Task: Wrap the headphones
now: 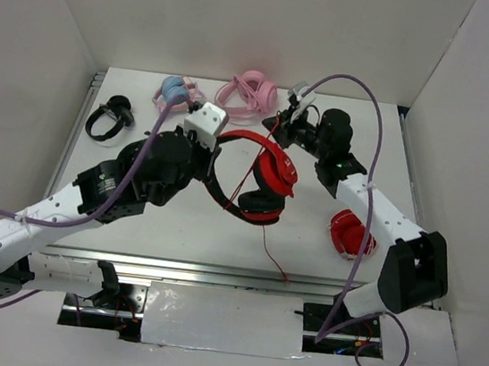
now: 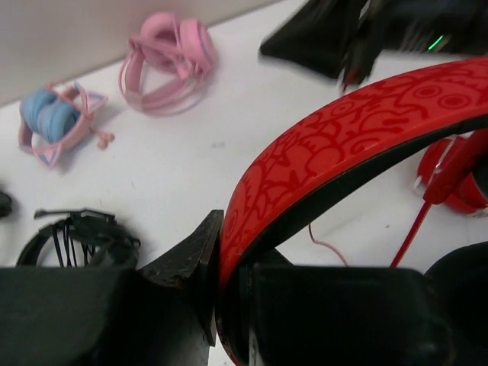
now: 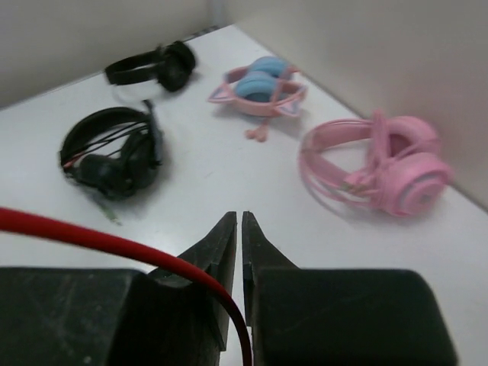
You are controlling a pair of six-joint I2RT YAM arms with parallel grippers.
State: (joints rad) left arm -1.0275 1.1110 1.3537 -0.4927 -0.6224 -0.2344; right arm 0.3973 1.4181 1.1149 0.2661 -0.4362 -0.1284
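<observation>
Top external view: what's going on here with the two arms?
The left gripper is shut on the headband of the red headphones, holding them over the table. The right gripper has its jaws almost together at the thin red cable; whether they grip it is unclear.

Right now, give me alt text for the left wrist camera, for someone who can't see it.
The jaws of the left gripper clamp the patterned headband of the red headphones, whose thin red cable runs down at right. Behind, on the white table, lie pink headphones, a blue-and-pink pair and black headphones.
</observation>
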